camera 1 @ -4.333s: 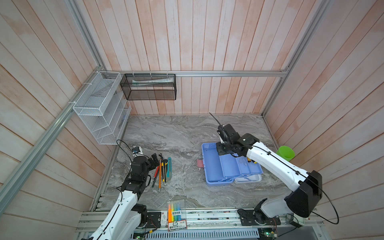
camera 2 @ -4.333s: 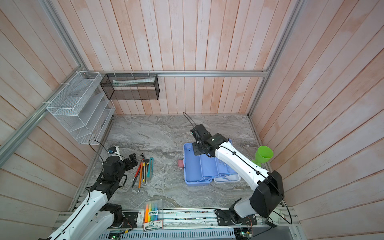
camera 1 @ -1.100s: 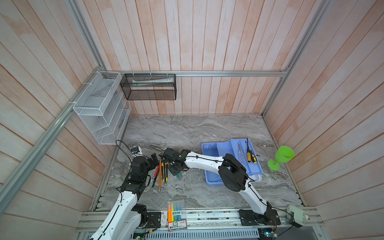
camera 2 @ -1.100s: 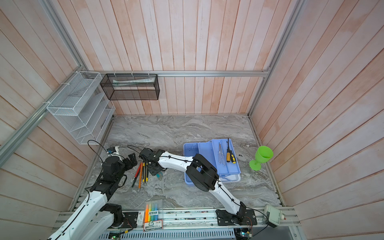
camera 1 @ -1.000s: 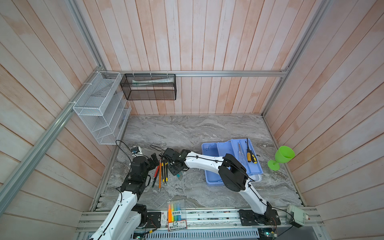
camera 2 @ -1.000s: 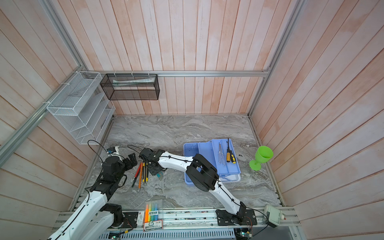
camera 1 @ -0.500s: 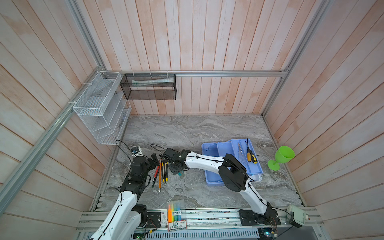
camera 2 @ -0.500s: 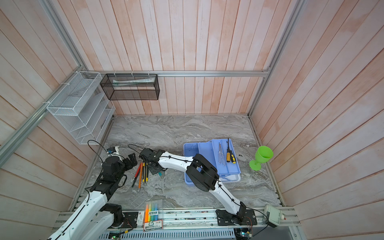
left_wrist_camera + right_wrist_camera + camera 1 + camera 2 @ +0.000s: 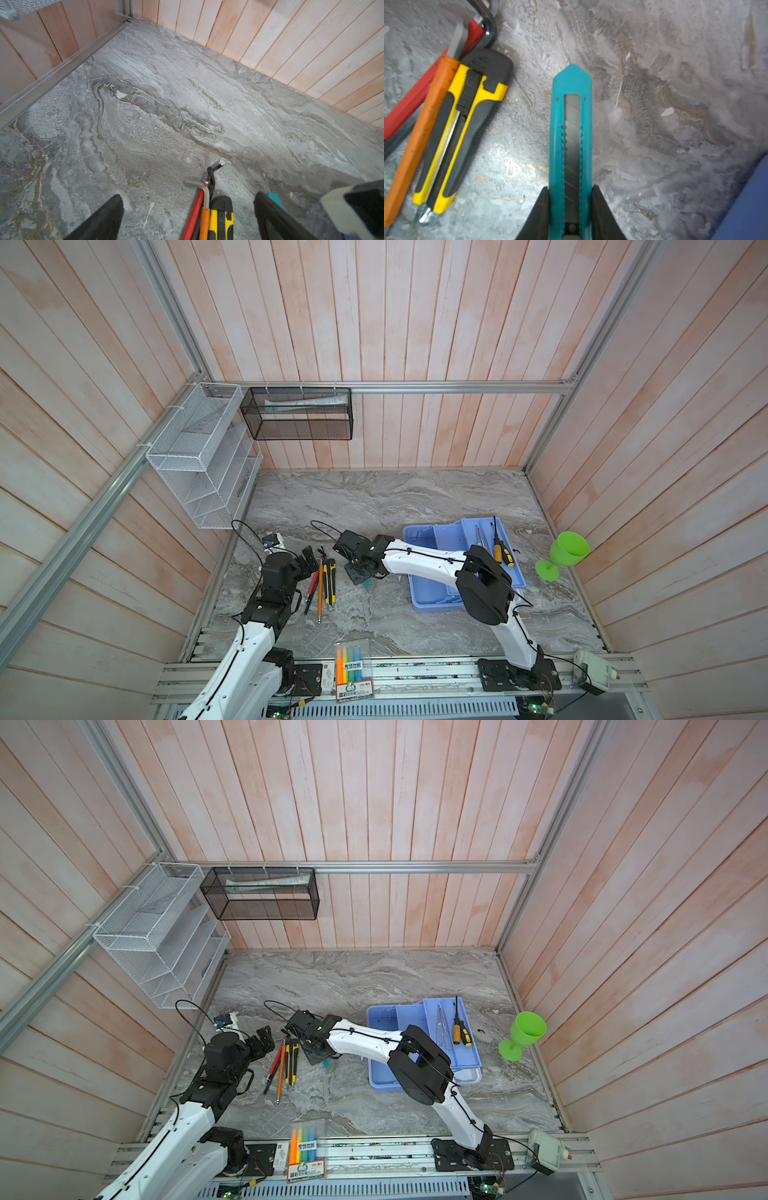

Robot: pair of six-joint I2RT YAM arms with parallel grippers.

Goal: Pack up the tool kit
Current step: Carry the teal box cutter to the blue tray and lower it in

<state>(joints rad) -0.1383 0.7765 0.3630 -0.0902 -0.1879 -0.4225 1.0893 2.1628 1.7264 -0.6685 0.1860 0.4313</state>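
Right hand [image 9: 571,192]: pinching the teal knife [image 9: 571,128] across its width near the butt, with fingers [image 9: 538,212] on both long edges. The long axis runs straight out from the grip. The pointed end leads, away from the wrist, and the segmented blade faces the wrist camera. Contact with the tabletop [image 9: 374,497]: cannot tell.

Location: left of the open case [image 9: 428,593], just right of the loose tool row. In both top views the hand hides nearly all of the knife; only a teal end shows at its near side.

Neighbours, right wrist view: yellow knife [image 9: 467,124], orange tool [image 9: 419,135], red tool [image 9: 404,104] and hex key [image 9: 485,27]. They lie at a slant to the teal knife, with bare tabletop between.

Top views only: the right forearm crosses over the case's left part. The tray [image 9: 415,1017] holds four screwdrivers [image 9: 459,1031]. Goblet [image 9: 565,551] to the right of the case; pens [image 9: 351,668] on the front rail.

Left hand [image 9: 309,560]: spread wide at the row's far end. Its wrist view shows the tool tips between its fingers.
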